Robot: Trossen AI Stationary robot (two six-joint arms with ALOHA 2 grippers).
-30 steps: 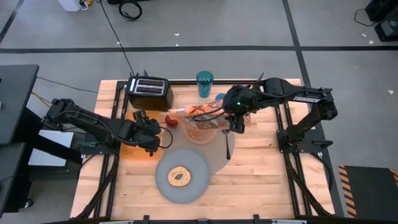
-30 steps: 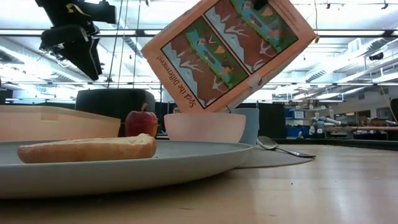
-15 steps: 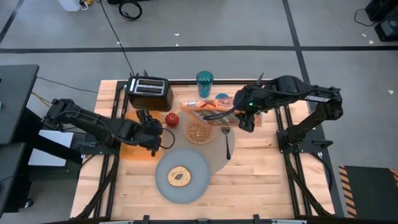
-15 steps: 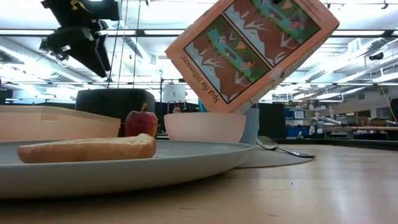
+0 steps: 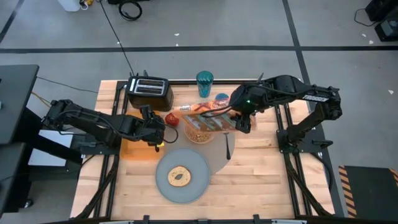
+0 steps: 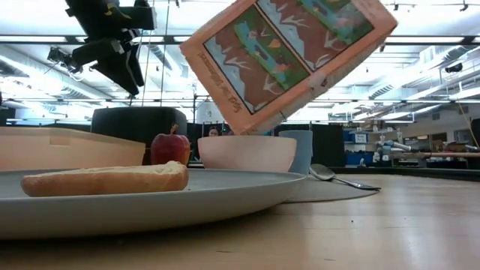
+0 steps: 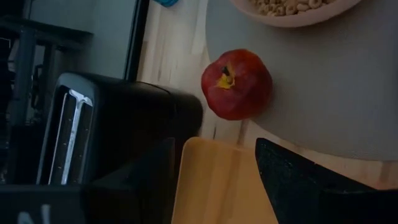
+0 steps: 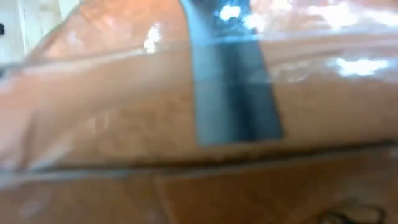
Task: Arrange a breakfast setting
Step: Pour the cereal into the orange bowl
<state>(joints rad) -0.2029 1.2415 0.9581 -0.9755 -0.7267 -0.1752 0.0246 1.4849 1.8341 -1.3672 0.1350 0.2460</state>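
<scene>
Cardboard cereal box [image 5: 208,115] clamped in right gripper [image 5: 239,122]; left gripper [image 5: 157,130] parted.

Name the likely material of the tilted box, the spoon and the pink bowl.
Cereal box: printed card, glossy, creased edges. Spoon: metal, mirror-bright. Pink bowl: smooth, matte, perhaps plastic or ceramic; the look leaves it open.

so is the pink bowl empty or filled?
Filled, at least partly: the left wrist view shows cereal rings inside the pink bowl, and the high view shows tan contents. The orange cereal box hangs tilted over it.
</scene>
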